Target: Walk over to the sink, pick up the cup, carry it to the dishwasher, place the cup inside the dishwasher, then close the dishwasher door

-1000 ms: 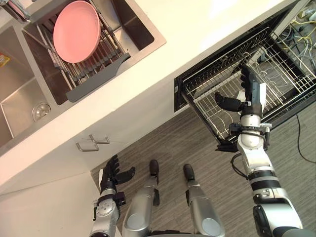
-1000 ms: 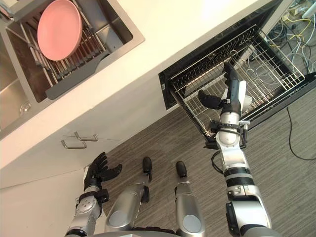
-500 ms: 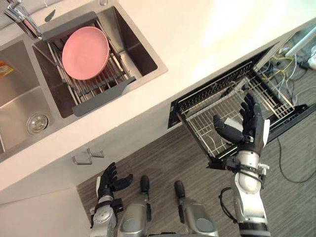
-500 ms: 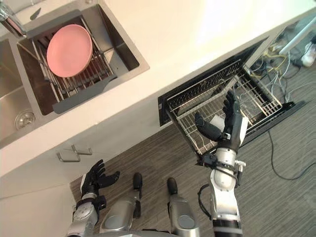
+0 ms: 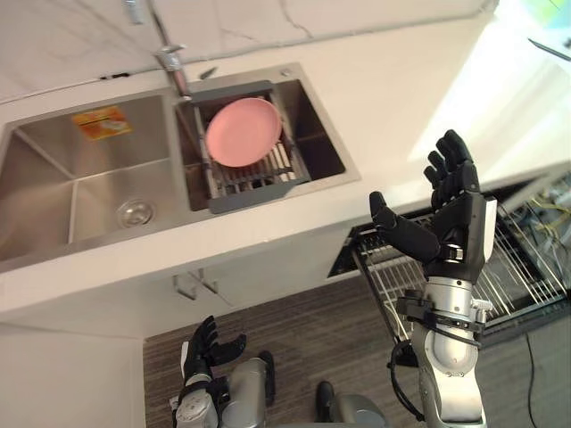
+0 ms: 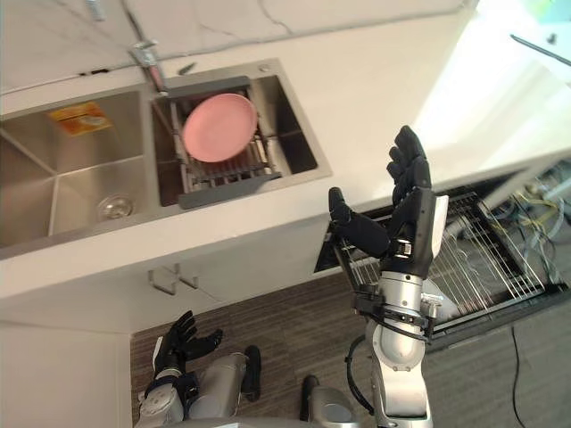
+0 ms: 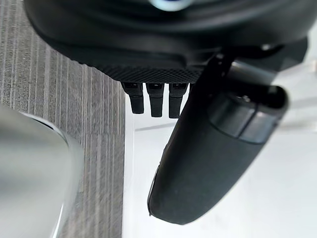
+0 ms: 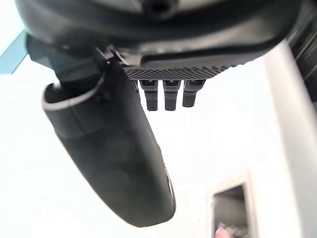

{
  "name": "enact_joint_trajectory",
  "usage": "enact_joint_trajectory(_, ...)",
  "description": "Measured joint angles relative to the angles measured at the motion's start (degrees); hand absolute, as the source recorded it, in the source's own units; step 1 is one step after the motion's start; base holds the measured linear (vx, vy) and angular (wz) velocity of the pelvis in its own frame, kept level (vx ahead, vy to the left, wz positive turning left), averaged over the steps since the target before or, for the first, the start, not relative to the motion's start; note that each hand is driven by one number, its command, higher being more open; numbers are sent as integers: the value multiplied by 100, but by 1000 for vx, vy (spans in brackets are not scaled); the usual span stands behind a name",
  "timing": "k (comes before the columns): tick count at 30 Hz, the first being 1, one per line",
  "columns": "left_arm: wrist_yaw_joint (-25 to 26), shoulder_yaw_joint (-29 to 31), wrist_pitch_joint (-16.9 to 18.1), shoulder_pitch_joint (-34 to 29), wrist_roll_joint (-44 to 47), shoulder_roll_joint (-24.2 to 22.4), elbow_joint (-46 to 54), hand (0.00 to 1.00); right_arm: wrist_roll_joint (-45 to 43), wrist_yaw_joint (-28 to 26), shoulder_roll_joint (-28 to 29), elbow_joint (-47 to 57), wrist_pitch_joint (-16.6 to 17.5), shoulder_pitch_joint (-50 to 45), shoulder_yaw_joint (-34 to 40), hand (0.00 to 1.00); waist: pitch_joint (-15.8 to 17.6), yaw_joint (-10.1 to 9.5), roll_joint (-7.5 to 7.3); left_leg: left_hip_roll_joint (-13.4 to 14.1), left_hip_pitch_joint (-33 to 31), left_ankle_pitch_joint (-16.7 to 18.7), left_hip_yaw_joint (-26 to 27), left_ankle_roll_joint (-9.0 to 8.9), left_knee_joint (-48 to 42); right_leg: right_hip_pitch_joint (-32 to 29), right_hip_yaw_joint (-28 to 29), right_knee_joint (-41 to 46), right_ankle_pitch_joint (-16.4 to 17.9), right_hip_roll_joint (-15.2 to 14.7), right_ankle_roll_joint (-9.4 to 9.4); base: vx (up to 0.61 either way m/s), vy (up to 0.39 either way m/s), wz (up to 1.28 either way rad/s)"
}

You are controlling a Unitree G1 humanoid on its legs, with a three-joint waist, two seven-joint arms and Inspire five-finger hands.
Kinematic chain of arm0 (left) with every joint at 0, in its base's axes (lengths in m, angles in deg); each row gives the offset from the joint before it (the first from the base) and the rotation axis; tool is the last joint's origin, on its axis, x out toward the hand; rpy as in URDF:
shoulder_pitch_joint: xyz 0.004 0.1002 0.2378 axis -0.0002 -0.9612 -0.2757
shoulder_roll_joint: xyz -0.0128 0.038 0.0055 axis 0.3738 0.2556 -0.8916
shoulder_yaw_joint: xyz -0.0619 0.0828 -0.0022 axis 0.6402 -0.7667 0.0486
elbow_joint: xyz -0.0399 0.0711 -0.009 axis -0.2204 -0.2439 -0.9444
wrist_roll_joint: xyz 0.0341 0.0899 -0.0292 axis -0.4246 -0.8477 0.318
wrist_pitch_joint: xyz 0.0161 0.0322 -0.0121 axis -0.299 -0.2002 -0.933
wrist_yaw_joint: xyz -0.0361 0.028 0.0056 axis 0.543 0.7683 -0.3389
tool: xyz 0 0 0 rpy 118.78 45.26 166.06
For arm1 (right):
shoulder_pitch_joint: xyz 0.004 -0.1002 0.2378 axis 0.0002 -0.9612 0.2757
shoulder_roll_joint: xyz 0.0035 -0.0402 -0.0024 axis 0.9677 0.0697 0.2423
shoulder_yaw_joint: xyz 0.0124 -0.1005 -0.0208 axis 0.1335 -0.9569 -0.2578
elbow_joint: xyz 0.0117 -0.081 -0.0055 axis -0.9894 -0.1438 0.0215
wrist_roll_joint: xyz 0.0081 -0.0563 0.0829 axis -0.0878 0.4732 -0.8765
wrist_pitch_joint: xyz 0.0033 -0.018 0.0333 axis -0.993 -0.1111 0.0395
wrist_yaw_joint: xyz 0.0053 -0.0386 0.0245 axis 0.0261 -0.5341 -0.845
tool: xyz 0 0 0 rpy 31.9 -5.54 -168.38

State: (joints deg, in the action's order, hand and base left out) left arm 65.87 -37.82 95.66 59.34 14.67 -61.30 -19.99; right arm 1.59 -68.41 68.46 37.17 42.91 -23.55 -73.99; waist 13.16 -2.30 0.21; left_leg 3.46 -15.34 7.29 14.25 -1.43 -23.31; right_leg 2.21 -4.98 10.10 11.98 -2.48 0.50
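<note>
Whole view has swung since a second ago: camera moved, sink [image 5: 80,187] and pink plate [image 5: 243,131] now sit upper left. Right robot hand [image 5: 451,223], then over the dishwasher rack [image 6: 491,259], is now raised before the counter [image 5: 401,98] front edge, fingers straight and spread, thumb out, touching nothing. Rack is pulled out below and right of it, well apart. Left robot hand [image 5: 207,343] hangs low by the floor [image 5: 294,343], fingers relaxed and apart. Cup's place: cannot tell. Open room between counter edge and rack.
</note>
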Motion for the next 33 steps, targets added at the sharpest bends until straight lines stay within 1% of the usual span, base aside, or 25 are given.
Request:
enact_joint_trajectory(1, 10, -48, -2, -58, -1, 27, -4, 90, 90, 7, -106, -149, 2, 120, 79, 90, -40, 1, -1, -52, 172, 164, 183, 291, 328, 20, -76, 5, 55, -34, 68, 60, 101, 32)
enact_joint_trajectory(2, 8, -115, -14, -126, -2, 86, -42, 90, 116, 8, -150, -408, -1, 283, 129, 90, -58, -29, -53, -177, 267, 195, 187, 481, 421, 21, -95, 150, 201, -131, 108, 58, 106, 27)
enact_joint_trajectory(3, 8, -153, -21, -154, -4, 140, -71, 90, 130, 6, -152, -530, -6, 329, 154, 90, -81, -29, -92, -261, 328, 222, 185, 501, 456, 20, -120, 278, 312, -219, 142, 65, 112, 23)
enact_joint_trajectory(4, -1, -186, -43, -209, 36, 177, -99, 90, 188, 13, -158, -685, -8, 352, 207, 90, -118, -12, -159, -444, 448, 266, 158, 523, 519, 16, -178, 533, 535, -401, 194, 116, 117, 38)
enact_joint_trajectory(5, 7, -273, -41, -204, 34, 261, -161, 90, 339, 14, -180, -859, -19, 351, 282, 90, -171, 4, -257, -717, 640, 354, 95, 615, 651, 22, -263, 975, 788, -676, 330, 190, 138, 43)
enact_joint_trajectory(6, 7, -356, -48, -166, 0, 310, -263, 90, 425, 5, -299, -1019, -73, 398, 295, 90, -185, 24, -251, -877, 843, 393, 34, 681, 774, -155, -246, 1710, 856, -824, 344, 183, 120, 36)
enact_joint_trajectory(7, 3, -404, -52, -173, -3, 330, -288, 90, 492, -9, -367, -1100, -113, 398, 295, 90, -198, 45, -236, -924, 951, 399, -24, 728, 829, -334, -193, 2242, 820, -869, 308, 207, 124, 33)
enact_joint_trajectory(8, -1, -472, -52, -195, -16, 391, -295, 90, 548, -32, -424, -1186, -160, 378, 300, 90, -202, 121, -242, -984, 1101, 390, -161, 794, 870, -627, -61, 3070, 662, -901, 190, 234, 102, 69)
enact_joint_trajectory(9, -10, -573, -67, -202, -64, 498, -376, 90, 569, -67, -453, -1274, -202, 323, 318, 90, -240, 286, -259, -1035, 1250, 393, -427, 856, 869, -865, 249, 3683, 671, -828, 108, 321, 75, 101)
enact_joint_trajectory(10, -29, -572, -92, -187, -116, 526, -429, 90, 639, -106, -513, -1306, -236, 309, 357, 90, -266, 381, -269, -1028, 1356, 383, -621, 867, 890, -1075, 557, 3731, 816, -634, 107, 289, 23, 95)
enact_joint_trajectory(11, -41, -568, -93, -153, -149, 525, -446, 90, 693, -133, -573, -1306, -239, 310, 379, 90, -279, 404, -274, -1018, 1394, 373, -677, 866, 907, -1211, 712, 3649, 867, -548, 104, 283, -8, 72)
enact_joint_trajectory(12, -66, -564, -101, -122, -170, 527, -469, 90, 762, -179, -752, -1315, -239, 325, 412, 90, -287, 403, -270, -987, 1409, 324, -782, 810, 875, -1428, 984, 3271, 923, -387, 171, 261, -35, 56)
enact_joint_trajectory(13, -80, -568, -103, -144, -186, 526, -472, 90, 813, -194, -937, -1347, -257, 325, 413, 90, -292, 409, -273, -953, 1427, 299, -878, 749, 753, -1486, 1198, 2543, 829, -303, 239, 254, -52, 54)
enact_joint_trajectory(14, -82, -568, -99, -155, -211, 539, -467, 90, 839, -198, -996, -1354, -264, 325, 413, 90, -312, 407, -305, -973, 1446, 336, -922, 686, 694, -1454, 1209, 2053, 528, -321, 225, 259, -78, 57)
enact_joint_trajectory(15, -101, -556, -115, -145, -261, 556, -551, 90, 873, -212, -1059, -1385, -262, 337, 425, 90, -371, 436, -333, -1012, 1495, 435, -1056, 561, 596, -1396, 1202, 1700, -29, -339, 488, 278, -98, 44)
enact_joint_trajectory(16, -111, -551, -120, -183, -272, 505, -592, 90, 874, -281, -1140, -1429, -285, 342, 432, 90, -484, 433, -186, -859, 1510, 472, -1153, 465, 590, -1219, 1107, 1367, -127, -247, 421, 278, -90, 27)
enact_joint_trajectory(19, -113, -387, -102, -314, -273, 491, -557, 90, 875, -454, -1331, -1433, -288, 382, 414, 90, -609, 340, 4, -578, 1649, 492, -1166, 418, 908, -884, 1108, 631, -404, 26, 298, 265, -78, -16)
enact_joint_trajectory(22, -126, -297, -106, -320, -277, 496, -597, 90, 869, -568, -1485, -1522, -288, 378, 413, 90, -623, 352, 2, -570, 1701, 437, -1178, 327, 812, -685, 1109, 430, -485, 12, 290, 157, -38, -3)
enact_joint_trajectory(23, -144, -289, -121, -325, -280, 500, -665, 90, 868, -602, -1502, -1594, -289, 382, 413, 90, -605, 335, -77, -672, 1539, 539, -1208, 223, 462, -534, 1137, 330, -503, -159, 282, 131, 40, 5)
enact_joint_trajectory(24, -203, -269, -146, -319, -282, 505, -697, 90, 866, -620, -1515, -1709, -285, 410, 417, 90, -626, 343, -70, -603, 1569, 568, -1244, 152, 1029, -462, 1118, 286, -507, -216, 290, 105, 53, 10)
enact_joint_trajectory(25, -223, -293, -150, -329, -287, 501, -706, 90, 866, -628, -1548, -1771, -286, 428, 417, 90, -655, 366, 2, -491, 1612, 216, -1247, 79, 1455, -446, 1091, 271, -510, -180, 298, 84, 97, 8)
enact_joint_trajectory(26, -224, -285, -149, -356, -294, 507, -715, 90, 865, -677, -1548, -1923, -310, 419, 384, 90, -670, 335, -27, -490, 1723, -115, -1183, 229, 1624, -379, 1106, 212, -551, -203, 355, 44, 66, 2)
enact_joint_trajectory(27, -225, -284, -129, -353, -403, 709, -897, 90, 813, -873, -1682, -2069, -297, 419, 273, 90, -583, 450, -150, -514, 1749, -544, -1380, 306, 2077, -133, 1052, -653, -983, -188, 417, 38, 60, -1)
enact_joint_trajectory(33, -226, -282, -129, -366, -399, 690, -898, 90, 819, -872, -1680, -2069, -298, 419, 272, 90, -571, 444, -129, -508, 1800, -541, -1347, 303, 2070, -107, 1097, -642, -983, -185, 417, 0, 0, -2)
